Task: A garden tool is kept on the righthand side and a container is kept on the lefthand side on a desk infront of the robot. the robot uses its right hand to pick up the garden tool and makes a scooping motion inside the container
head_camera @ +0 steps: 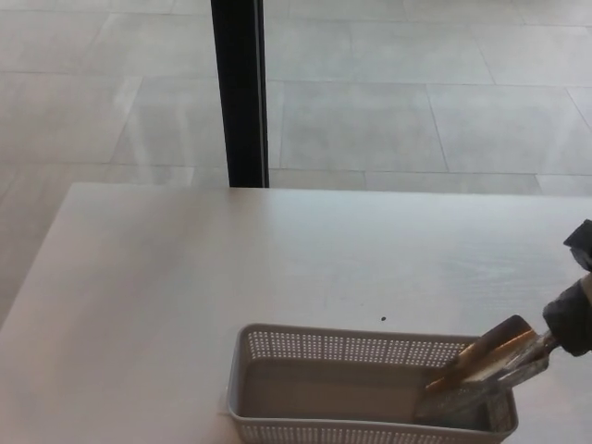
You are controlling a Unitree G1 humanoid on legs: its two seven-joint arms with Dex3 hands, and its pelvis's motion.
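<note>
Far to the hand's left, the desk (157, 277) lies bare and white, and a black post (238, 92) rises beyond its back edge. No left hand shows anywhere. Moving right, here is the basket (305, 346) — a grey, perforated tray at the bottom of the view, empty as far as can be seen. A tiny dark speck (383, 320) sits on the desk just behind its back wall.

Now the action: the trowel (476, 379) slants down and to the left from the right hand, its shiny blade inside the basket's right end, the tip low against the floor of the tray or very close to it — contact is hard to call from here. The right hand (575, 310) peeks in at the frame's edge, just above and to the right of the basket's corner, and it carries the trowel by its handle, though the fingers themselves are cut off.

This looks like the trowel being set down in the basket. The next move, by my reading, calls for laying the trowel down on the basket floor, then letting go of it — without snagging the wall or shoving the light basket.
</note>
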